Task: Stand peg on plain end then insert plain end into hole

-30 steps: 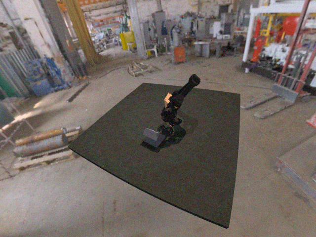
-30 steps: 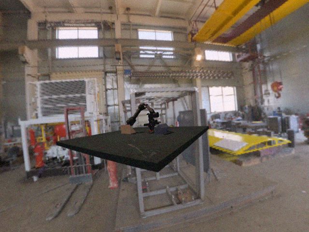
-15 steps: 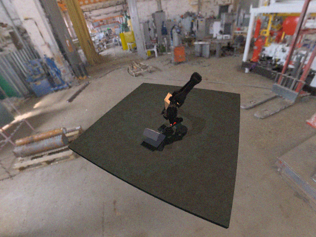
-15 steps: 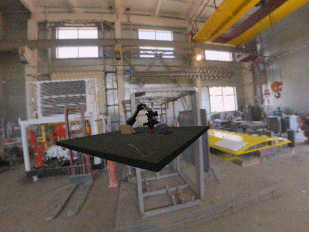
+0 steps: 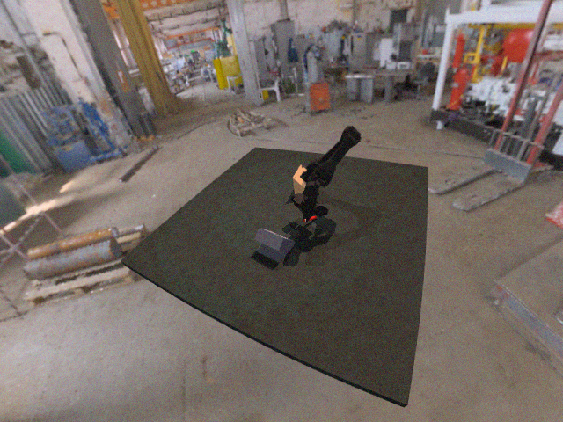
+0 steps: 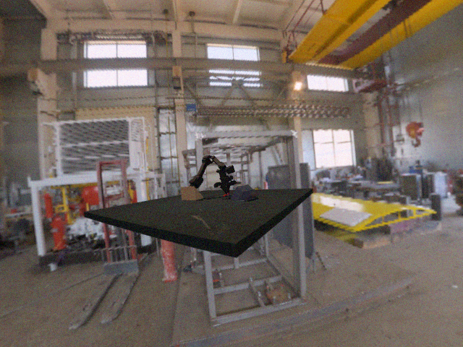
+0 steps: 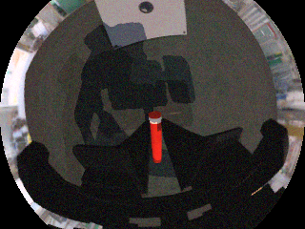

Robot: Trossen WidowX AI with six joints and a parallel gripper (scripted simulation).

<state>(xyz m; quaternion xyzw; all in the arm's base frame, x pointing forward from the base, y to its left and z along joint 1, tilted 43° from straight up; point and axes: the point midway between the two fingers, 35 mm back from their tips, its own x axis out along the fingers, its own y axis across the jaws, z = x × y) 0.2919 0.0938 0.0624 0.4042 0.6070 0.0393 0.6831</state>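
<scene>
The red peg has a white band near its upper end in the wrist view. My gripper is shut on it, with a black finger on either side. The banded end faces the wrist camera and the plain end points away, downward. The peg seems to be just above the table, but the gap is hard to tell. The sloped panel stands beside the gripper; its hole shows near the top of the wrist view.
A tan block stands near the arm's base, away from the panel. The shadow of the arm and gripper falls on the table and on a lower corner of the panel. The table edge lies well beyond the panel.
</scene>
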